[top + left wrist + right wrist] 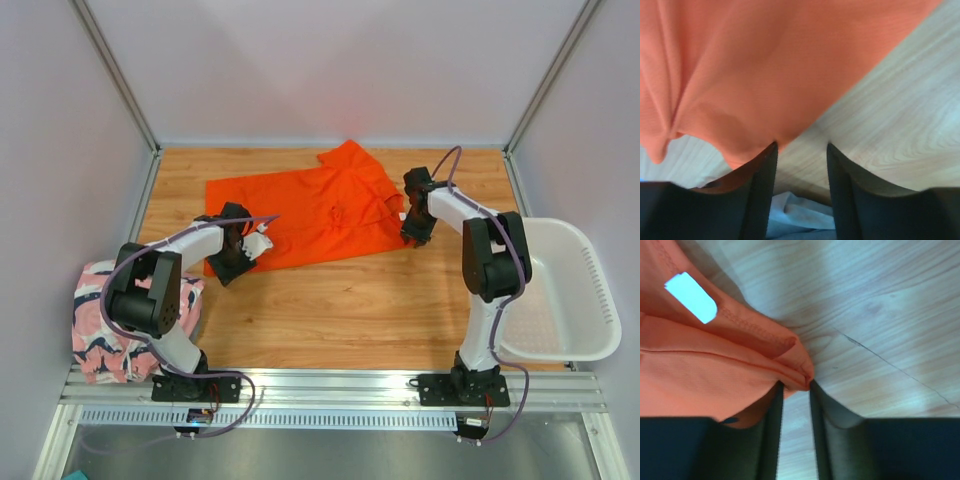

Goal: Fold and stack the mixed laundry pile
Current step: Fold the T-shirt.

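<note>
An orange shirt point(310, 210) lies spread flat at the back middle of a wooden table point(350, 310). A small white label point(690, 297) on it has no legible writing. The right gripper point(796, 385) is closing on a fold of its right edge. The left gripper point(801, 147) is at its near left hem, fingers apart. A folded pink patterned garment point(100, 320) sits far left and a white basket point(590, 300) far right.

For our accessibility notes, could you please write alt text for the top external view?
An orange shirt lies spread on the wooden table, the left gripper at its near-left corner and the right gripper at its right edge. A pink patterned garment lies at the left edge; a white basket sits at the right.
</note>
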Robot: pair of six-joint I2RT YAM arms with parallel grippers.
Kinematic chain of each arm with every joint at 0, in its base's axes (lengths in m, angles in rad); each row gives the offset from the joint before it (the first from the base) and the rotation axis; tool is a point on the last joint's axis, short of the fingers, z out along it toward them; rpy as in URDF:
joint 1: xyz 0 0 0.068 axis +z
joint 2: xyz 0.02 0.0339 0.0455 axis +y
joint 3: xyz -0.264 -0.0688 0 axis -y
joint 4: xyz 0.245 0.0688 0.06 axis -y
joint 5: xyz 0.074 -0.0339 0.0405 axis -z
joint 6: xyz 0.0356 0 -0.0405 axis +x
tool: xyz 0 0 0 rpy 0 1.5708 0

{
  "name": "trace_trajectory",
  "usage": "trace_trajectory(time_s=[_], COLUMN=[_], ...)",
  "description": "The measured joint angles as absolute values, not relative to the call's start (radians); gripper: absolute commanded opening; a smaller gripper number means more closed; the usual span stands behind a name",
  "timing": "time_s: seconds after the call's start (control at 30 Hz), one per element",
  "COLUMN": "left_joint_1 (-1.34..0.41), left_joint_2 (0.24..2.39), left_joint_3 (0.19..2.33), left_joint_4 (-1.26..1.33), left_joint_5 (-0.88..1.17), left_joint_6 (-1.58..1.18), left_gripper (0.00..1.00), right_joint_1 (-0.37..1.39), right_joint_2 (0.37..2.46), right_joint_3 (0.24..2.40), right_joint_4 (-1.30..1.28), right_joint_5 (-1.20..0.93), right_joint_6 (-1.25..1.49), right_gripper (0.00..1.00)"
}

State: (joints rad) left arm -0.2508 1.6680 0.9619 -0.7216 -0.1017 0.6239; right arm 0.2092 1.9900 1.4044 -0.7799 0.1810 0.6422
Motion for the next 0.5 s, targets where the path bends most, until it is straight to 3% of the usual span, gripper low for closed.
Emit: trace_trajectory(time_s=[0.03, 0.1, 0.13, 0.23, 0.5], left_joint_1=[-0.251, -0.253, -0.254, -0.254, -0.252], left_joint_2=[1.666, 1.666, 1.665, 1.657, 1.568], left_joint_3=[0.957, 0.949, 0.943, 0.926, 0.862], left_joint_4=[-0.709, -0.691, -0.681, -0.662, -0.686], left_joint_5=[-0.114, -0.133, -0.136, -0.142, -0.097], left_joint_6=[0.63, 0.638, 0.639, 0.641, 0.64], left_gripper=[0.38, 0.26, 0.16, 0.0, 0.0], right_joint_1=[0.205, 0.201, 0.2, 0.198, 0.207], right_joint_2=[1.99, 1.985, 1.98, 1.94, 1.726], right_joint_3=[1.401, 1.39, 1.38, 1.322, 1.066], right_joint_4=[-0.764, -0.738, -0.726, -0.683, -0.718], right_joint_5=[0.172, 0.154, 0.15, 0.147, 0.167], right_joint_6=[0.649, 0.662, 0.668, 0.682, 0.704], right_gripper=[0.13, 0.04, 0.0, 0.0, 0.0])
